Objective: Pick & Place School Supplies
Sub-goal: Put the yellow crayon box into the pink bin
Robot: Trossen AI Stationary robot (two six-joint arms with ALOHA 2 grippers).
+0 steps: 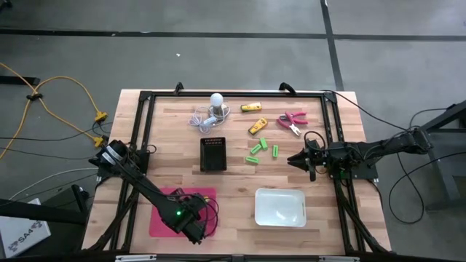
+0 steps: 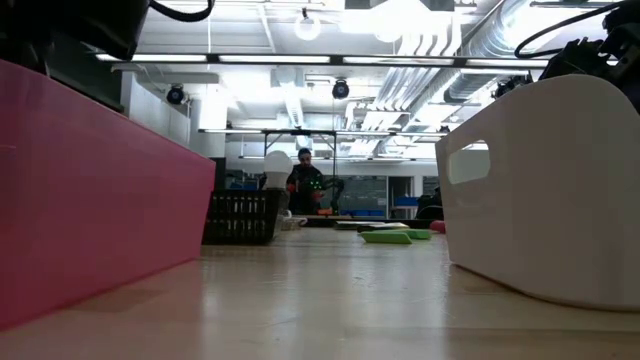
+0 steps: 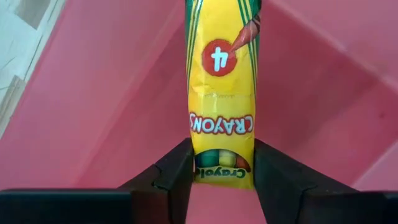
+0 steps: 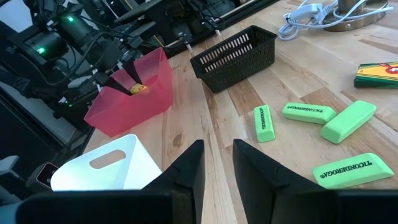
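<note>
My left gripper points down into the pink bin at the table's near left, shut on a yellow crayon box. From the right wrist, the box shows as a yellow spot inside the pink bin. Two more yellow crayon boxes, several green erasers and a pink-handled tool lie flat on the far right of the table. My right gripper waits beside the erasers, level, its fingers slightly open with nothing between them. My left gripper pinches the crayon box between its two fingers, on the two narrow long sides at the end nearest the wrist. The fingers come from above, pointing down, along the box. The box hangs below them inside the pink bin; whether its lower end touches the floor cannot be seen.
A white bin stands at the near right and a black ribbed basket at mid-table. A white bulb with a coiled cord lies at the far edge. Bare wood lies between the two bins.
</note>
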